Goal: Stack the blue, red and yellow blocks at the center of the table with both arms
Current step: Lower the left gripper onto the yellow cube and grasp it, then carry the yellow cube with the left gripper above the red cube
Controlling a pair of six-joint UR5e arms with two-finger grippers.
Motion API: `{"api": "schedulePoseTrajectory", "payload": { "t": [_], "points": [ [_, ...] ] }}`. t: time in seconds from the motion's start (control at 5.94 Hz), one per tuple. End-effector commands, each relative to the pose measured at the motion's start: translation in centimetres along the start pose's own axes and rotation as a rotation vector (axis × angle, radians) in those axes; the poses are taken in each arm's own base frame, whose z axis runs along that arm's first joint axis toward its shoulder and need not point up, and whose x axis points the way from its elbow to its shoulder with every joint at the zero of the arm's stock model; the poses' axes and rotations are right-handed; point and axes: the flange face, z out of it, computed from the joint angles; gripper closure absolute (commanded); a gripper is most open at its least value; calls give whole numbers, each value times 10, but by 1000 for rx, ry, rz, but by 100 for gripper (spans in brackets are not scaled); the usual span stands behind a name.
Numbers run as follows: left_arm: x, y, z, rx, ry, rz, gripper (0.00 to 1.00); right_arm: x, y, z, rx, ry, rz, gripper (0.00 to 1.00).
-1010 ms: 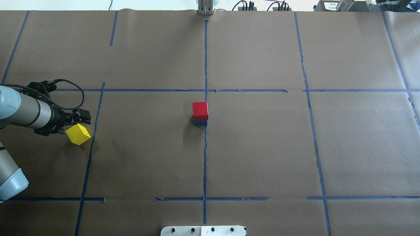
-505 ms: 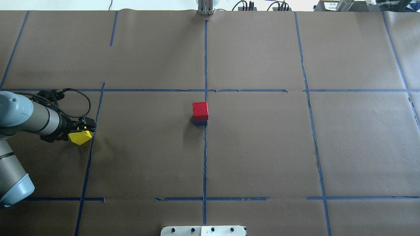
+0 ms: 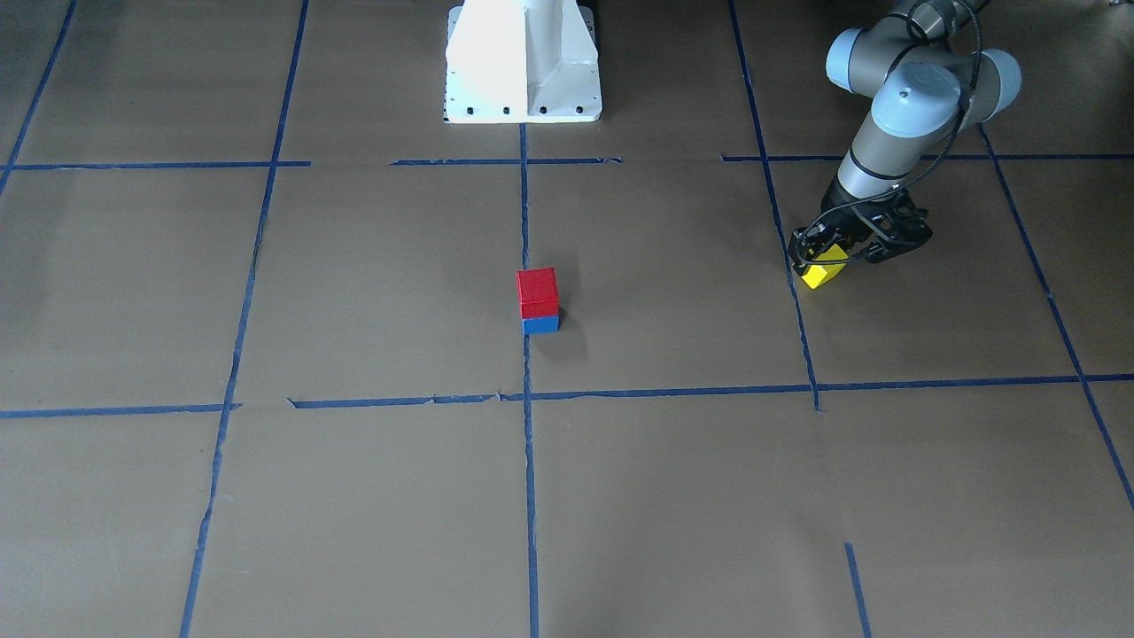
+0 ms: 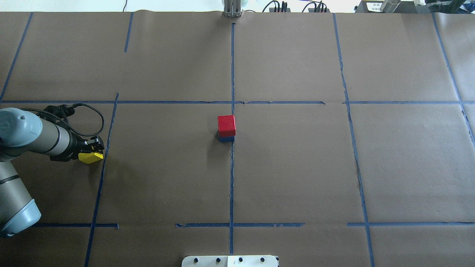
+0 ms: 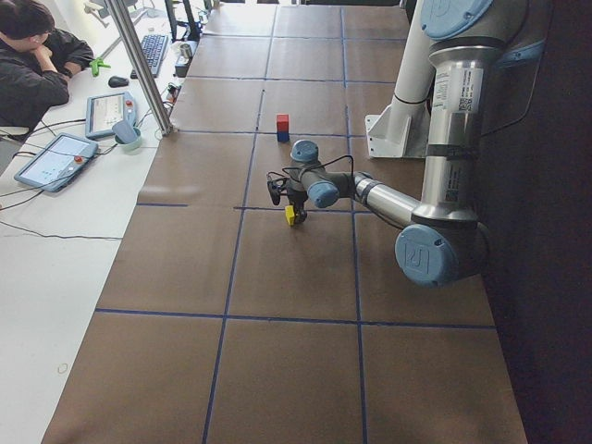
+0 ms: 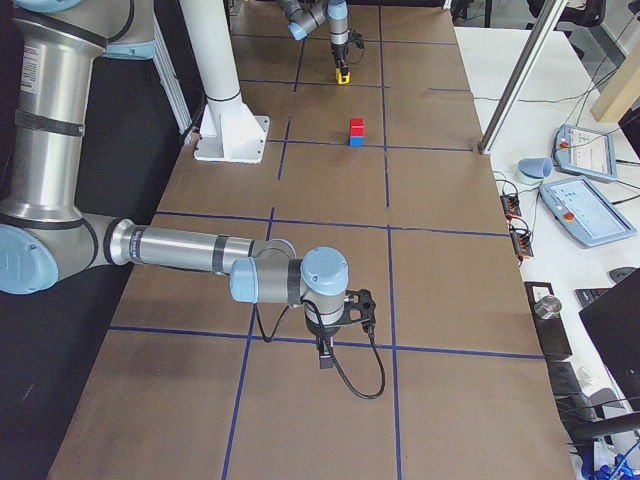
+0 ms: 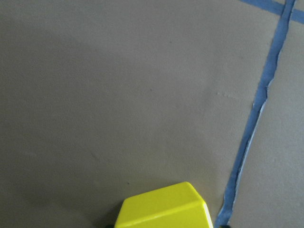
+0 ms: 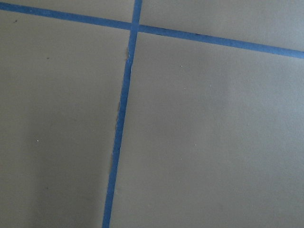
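A red block (image 4: pixel 226 125) sits on a blue block (image 4: pixel 226 139) at the table's centre, also shown in the front view as red (image 3: pixel 538 292) over blue (image 3: pixel 540 325). The yellow block (image 4: pixel 91 158) lies on the table at the far left. My left gripper (image 4: pixel 91 151) is low over it, open, with its fingers straddling the block (image 3: pixel 824 270). The left wrist view shows the block's top (image 7: pixel 164 209) at the bottom edge. My right gripper (image 6: pixel 324 355) shows only in the right side view, low over bare table; I cannot tell whether it is open or shut.
Brown paper with blue tape lines (image 4: pixel 232 167) covers the table. The robot's white base (image 3: pixel 523 62) stands at the near edge. An operator (image 5: pixel 37 55) and tablets sit at a side desk beyond the table's far edge.
My left gripper has moved right and down over the yellow block, now covering its upper part. The red and blue stack has not moved.
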Motion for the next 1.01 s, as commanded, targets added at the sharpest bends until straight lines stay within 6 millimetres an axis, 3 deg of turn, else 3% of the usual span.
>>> {"api": "schedulePoseTrajectory", "payload": {
  "t": [0.0,0.17,0.34,0.51,0.67,0.84],
  "points": [
    [16,3,-13,-2,24,11,98,0,0,0,0,0,0,0],
    [55,5,-28,-1,47,22,99,0,0,0,-1,0,0,0],
    [137,25,-44,-25,22,50,99,0,0,0,-1,0,0,0],
    [215,45,-75,-43,11,117,99,0,0,-1,15,2,-11,0],
    [266,53,-110,-31,86,186,99,3,0,5,26,1,-18,0],
    [313,59,-127,-29,125,202,100,4,0,4,27,0,-15,0]
  ]
}}
